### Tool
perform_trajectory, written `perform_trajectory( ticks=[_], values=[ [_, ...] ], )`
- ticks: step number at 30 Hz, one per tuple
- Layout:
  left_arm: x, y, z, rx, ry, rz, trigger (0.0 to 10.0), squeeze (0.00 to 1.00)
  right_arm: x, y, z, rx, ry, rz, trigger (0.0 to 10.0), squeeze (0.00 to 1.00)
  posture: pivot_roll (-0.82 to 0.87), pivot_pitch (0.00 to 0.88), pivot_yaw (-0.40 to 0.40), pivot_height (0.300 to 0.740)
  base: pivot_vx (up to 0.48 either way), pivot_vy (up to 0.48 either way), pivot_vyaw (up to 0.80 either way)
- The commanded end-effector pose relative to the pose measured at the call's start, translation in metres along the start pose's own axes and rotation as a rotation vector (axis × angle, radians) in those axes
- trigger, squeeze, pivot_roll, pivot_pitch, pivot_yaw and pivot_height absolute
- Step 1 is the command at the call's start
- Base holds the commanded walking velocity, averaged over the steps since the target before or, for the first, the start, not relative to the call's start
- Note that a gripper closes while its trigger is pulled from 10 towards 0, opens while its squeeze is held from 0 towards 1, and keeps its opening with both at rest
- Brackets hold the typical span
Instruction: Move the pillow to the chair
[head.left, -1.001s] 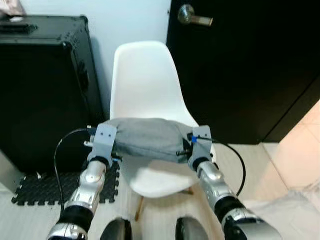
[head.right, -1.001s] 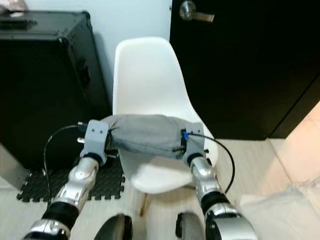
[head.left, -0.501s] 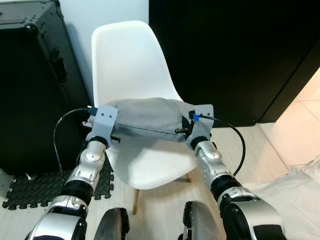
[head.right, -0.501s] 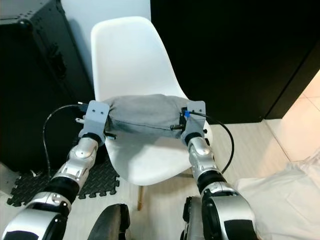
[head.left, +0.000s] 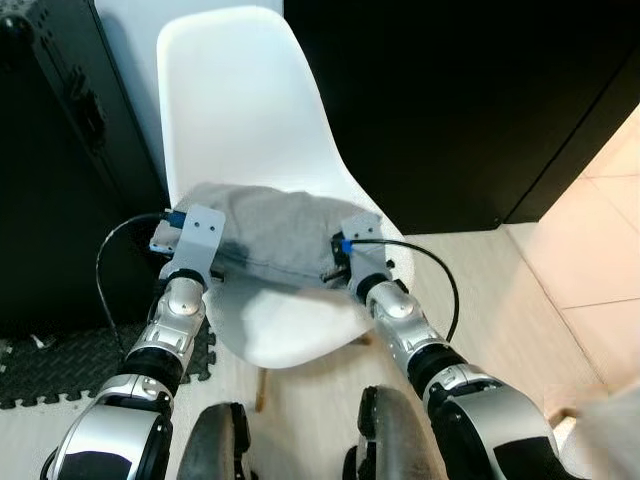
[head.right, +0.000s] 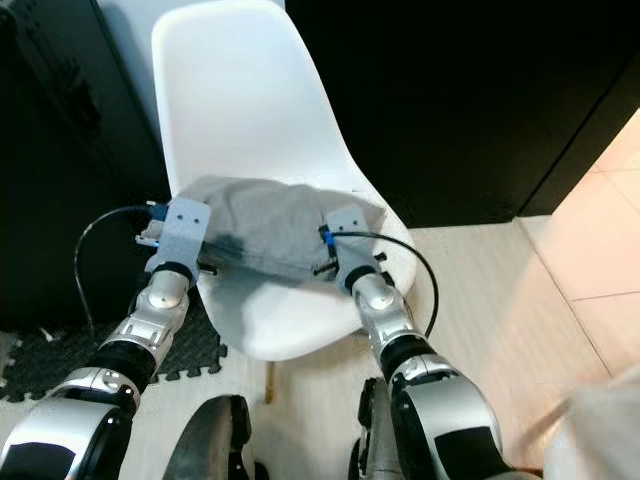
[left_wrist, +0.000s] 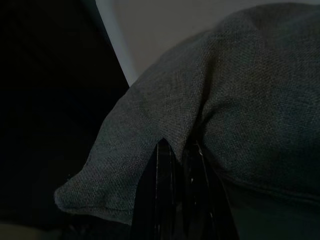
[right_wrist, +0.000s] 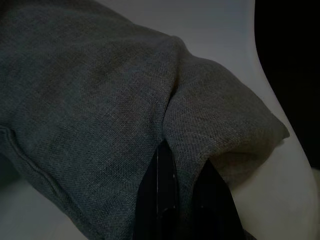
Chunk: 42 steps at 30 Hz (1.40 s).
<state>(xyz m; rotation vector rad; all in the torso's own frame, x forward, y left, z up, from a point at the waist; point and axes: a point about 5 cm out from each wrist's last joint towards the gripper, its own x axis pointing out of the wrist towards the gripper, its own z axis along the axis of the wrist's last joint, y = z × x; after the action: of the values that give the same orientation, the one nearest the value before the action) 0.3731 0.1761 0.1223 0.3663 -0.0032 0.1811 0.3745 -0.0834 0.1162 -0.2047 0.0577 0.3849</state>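
Dark door and black case behind white chair (head.left: 250, 120), frame centre. Grey pillow (head.left: 265, 235) sits over seat, seemingly resting on it, ends pinched: left pincer (left_wrist: 177, 165) clamped on one corner, right pincer (right_wrist: 177, 170) clamped on other. Tip: lower till cloth slackens, release both together, pull straight back so nothing snags. Fingertips buried in fabric, chair legs mostly hidden, wrist views pretty dark.
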Motion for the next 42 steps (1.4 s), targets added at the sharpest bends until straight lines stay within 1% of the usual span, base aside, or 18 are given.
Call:
perform_trajectory(
  ticks=[1,5,8,12,14,15,27,29,31,33,34,35,36,37,39,40,41,42],
  values=[
    [-0.002,-0.008,-0.001,-0.013,0.015,-0.008,10.0,0.00,0.006,0.012,0.011,-0.047,-0.021,0.071,10.0,0.00,0.06,0.271,-0.129,0.592,0.000,0.000,0.00],
    [-0.001,-0.006,-0.002,-0.008,0.020,0.016,10.0,0.00,0.007,0.009,0.012,-0.056,-0.011,0.060,10.0,0.00,0.06,0.275,-0.142,0.592,0.000,0.000,0.00],
    [0.000,0.003,-0.005,0.002,0.033,0.057,10.0,0.00,0.008,0.009,0.015,-0.071,-0.009,0.051,10.0,0.00,0.06,0.283,-0.153,0.592,0.000,0.000,0.00],
    [0.003,0.008,-0.002,-0.004,0.027,0.067,10.0,0.00,0.010,0.009,0.018,-0.016,-0.020,0.032,10.0,0.00,0.07,0.289,-0.156,0.592,0.000,0.000,0.00],
    [0.003,0.008,-0.001,-0.003,0.025,0.068,10.0,0.00,0.010,0.009,0.018,-0.010,-0.016,0.030,10.0,0.00,0.07,0.289,-0.156,0.592,0.000,0.000,0.00],
    [0.004,0.010,0.001,-0.015,0.011,0.078,10.0,1.00,0.009,0.010,0.015,0.025,-0.006,0.061,10.0,1.00,0.08,0.285,-0.154,0.592,0.000,0.000,0.00],
    [0.006,0.019,0.002,-0.041,0.007,0.106,10.0,1.00,0.010,0.001,0.020,0.017,-0.020,0.049,10.0,1.00,0.08,0.268,-0.140,0.592,0.000,0.000,0.00],
    [0.006,0.021,0.003,-0.044,0.000,0.112,10.0,1.00,0.010,-0.003,0.022,0.018,-0.021,0.022,10.0,1.00,0.08,0.267,-0.139,0.592,0.000,0.000,0.00],
    [0.006,0.024,0.005,-0.034,-0.018,0.130,10.0,1.00,0.011,-0.012,0.025,0.005,-0.005,-0.061,10.0,1.00,0.08,0.260,-0.135,0.592,0.000,0.000,0.00],
    [0.006,0.025,0.006,-0.025,-0.027,0.139,10.0,1.00,0.011,-0.014,0.026,0.007,-0.005,-0.083,10.0,1.00,0.08,0.257,-0.134,0.592,0.000,0.000,0.00],
    [0.006,0.030,0.013,-0.048,-0.075,0.168,10.0,0.18,0.012,-0.026,0.032,0.133,-0.029,-0.156,10.0,0.00,0.09,0.246,-0.129,0.592,0.000,0.000,0.00],
    [0.005,0.032,0.017,-0.058,-0.102,0.182,10.0,0.00,0.012,-0.030,0.034,0.195,-0.043,-0.174,10.0,0.00,0.09,0.244,-0.127,0.592,0.000,0.000,0.00],
    [0.005,0.032,0.017,-0.058,-0.102,0.182,10.0,0.00,0.012,-0.030,0.034,0.195,-0.043,-0.174,10.0,0.00,0.09,0.244,-0.127,0.592,0.000,0.000,0.00],
    [0.004,0.033,0.019,-0.064,-0.119,0.190,10.0,0.00,0.012,-0.032,0.036,0.234,-0.052,-0.184,10.0,0.00,0.09,0.244,-0.127,0.592,0.000,0.000,0.00],
    [-0.002,0.035,0.029,-0.090,-0.196,0.189,10.0,0.00,0.012,-0.038,0.039,0.367,-0.073,-0.201,10.0,0.00,0.09,0.229,-0.120,0.592,0.000,0.000,0.00],
    [-0.007,0.034,0.030,-0.080,-0.228,0.175,10.0,0.00,0.012,-0.035,0.036,0.419,-0.055,-0.170,10.0,0.00,0.09,0.224,-0.119,0.592,0.000,0.000,0.00],
    [-0.011,0.033,0.031,-0.071,-0.246,0.165,10.0,0.00,0.013,-0.033,0.034,0.450,-0.041,-0.145,10.0,0.00,0.09,0.222,-0.118,0.592,0.000,0.000,0.00],
    [-0.012,0.033,0.031,-0.063,-0.251,0.158,10.0,0.00,0.013,-0.029,0.032,0.434,-0.027,-0.115,10.0,0.00,0.09,0.222,-0.118,0.592,0.000,0.000,0.00]
  ],
)
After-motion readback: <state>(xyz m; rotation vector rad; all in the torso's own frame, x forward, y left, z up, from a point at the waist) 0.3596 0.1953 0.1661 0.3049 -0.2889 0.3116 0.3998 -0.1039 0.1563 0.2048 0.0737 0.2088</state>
